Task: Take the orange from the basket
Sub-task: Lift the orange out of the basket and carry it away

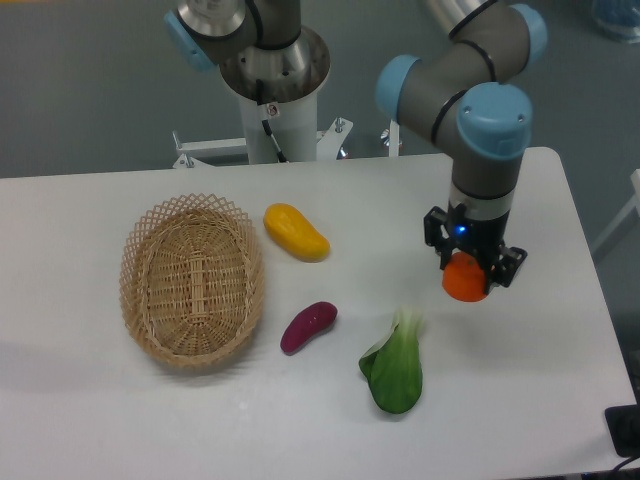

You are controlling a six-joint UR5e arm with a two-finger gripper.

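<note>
The orange [464,279] is a small round bright-orange fruit held in my gripper [466,272] above the right part of the white table. The gripper's dark fingers are shut on it from both sides. The wicker basket [190,278] is oval, light tan, with a lattice rim. It stands on the left of the table, far from the gripper, and nothing lies in it.
An elongated yellow-orange fruit [296,232] lies just right of the basket. A purple sweet potato [308,327] lies below it. A green bok choy [395,365] lies below and left of the gripper. The robot's base [272,70] stands at the table's back edge.
</note>
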